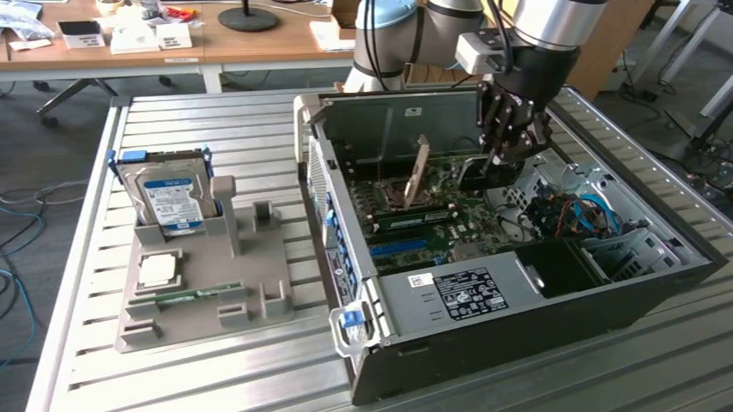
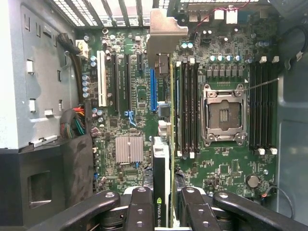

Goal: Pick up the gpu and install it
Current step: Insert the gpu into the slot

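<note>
Inside the open computer case, above the green board, the gripper is clamped on the gpu, which stands on edge with its metal bracket toward the slotted rear wall. I judge the pick-up done and the fitting in hand; the card looks not yet seated. Seating calls for its lower edge lined up over the blue slot, then a straight, even push down
</note>
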{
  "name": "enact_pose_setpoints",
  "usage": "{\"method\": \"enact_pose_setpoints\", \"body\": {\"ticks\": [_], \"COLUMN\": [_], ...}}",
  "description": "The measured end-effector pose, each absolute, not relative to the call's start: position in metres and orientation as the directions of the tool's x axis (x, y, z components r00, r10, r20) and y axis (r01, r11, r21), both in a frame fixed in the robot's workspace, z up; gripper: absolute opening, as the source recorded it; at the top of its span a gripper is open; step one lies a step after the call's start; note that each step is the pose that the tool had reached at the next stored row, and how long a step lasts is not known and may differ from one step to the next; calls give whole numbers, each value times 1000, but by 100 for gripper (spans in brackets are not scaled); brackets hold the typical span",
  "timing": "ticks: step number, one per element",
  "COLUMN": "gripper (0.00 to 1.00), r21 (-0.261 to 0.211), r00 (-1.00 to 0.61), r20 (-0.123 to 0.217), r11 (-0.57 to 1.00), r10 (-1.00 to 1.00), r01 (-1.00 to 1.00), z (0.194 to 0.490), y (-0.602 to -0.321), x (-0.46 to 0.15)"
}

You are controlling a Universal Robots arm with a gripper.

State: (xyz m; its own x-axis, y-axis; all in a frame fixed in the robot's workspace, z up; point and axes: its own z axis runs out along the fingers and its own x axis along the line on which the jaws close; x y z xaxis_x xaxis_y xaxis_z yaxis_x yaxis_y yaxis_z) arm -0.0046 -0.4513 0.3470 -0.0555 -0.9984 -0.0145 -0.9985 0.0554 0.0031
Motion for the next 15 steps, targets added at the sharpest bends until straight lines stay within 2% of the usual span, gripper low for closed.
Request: {"method": "enact_pose_setpoints", "body": {"ticks": [15], "gripper": [27], "r21": [3], "r00": [-55], "r20": [-15], "r11": [55], "r10": [-998], "r01": [-998], "z": [347], "y": [-451], "x": [-10]}}
